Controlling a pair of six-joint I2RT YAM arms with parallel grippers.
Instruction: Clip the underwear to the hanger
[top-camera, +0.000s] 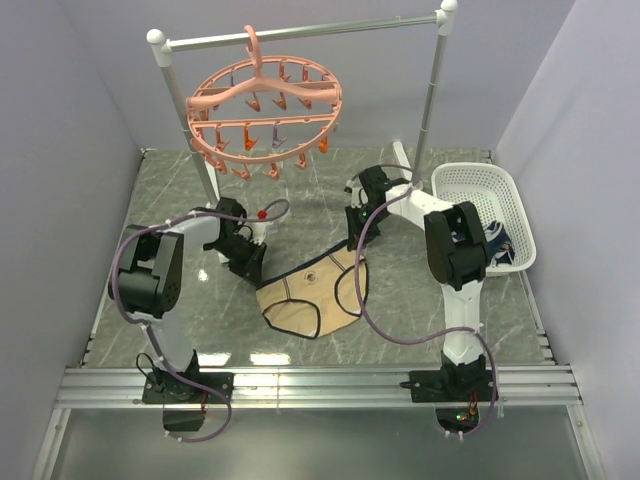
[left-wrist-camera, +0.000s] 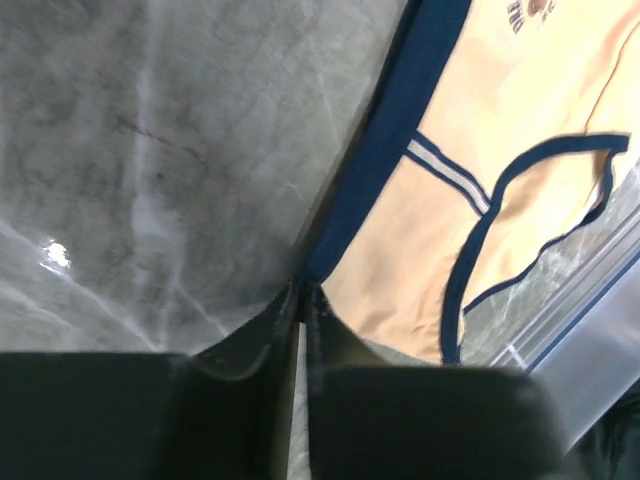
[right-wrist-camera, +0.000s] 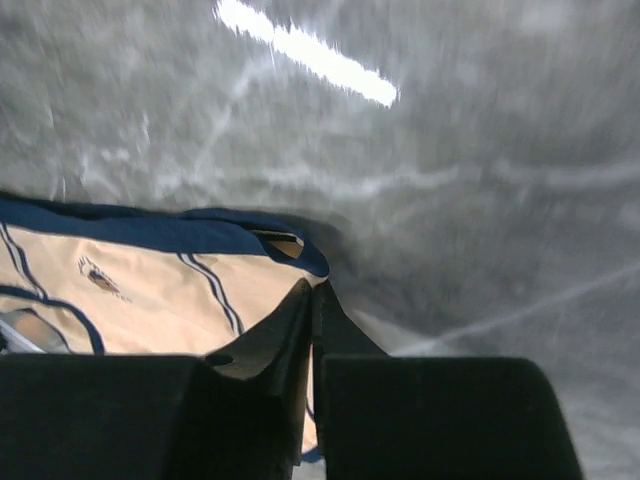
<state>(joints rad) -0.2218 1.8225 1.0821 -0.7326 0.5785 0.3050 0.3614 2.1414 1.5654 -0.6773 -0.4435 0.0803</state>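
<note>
The underwear (top-camera: 315, 290) is lying spread out on the grey marbled table (top-camera: 190, 200), between the two arms. Its navy waistband is running along the far edge and its leg openings are facing the near side. The left gripper (left-wrist-camera: 303, 290) is reaching down to the left end of that waistband. From its wrist camera the jaws are standing almost together with only a thin slit between them, and the navy trim is running straight into the tips, so it is pinching that corner of the fabric. The right gripper (right-wrist-camera: 312, 290) is doing the same at the other end. Its fingers are pressing nearly closed, with the waistband's corner and a bit of the beige cloth caught between them. From above, both arms are leaning in low over the garment, one on each side. I cannot tell whether any of the cloth is coming off the surface. The salmon-pink hanger (top-camera: 265, 105) is hanging by its hook from the horizontal bar of a silver-and-white rack (top-camera: 300, 35) at the back of the table. Its little clips are dangling around the ring, and it is well apart from the underwear. A white basket (top-camera: 470, 185) is sitting to the right, just beside the right arm, with some dark clothes (top-camera: 497, 243) lying in it.
</note>
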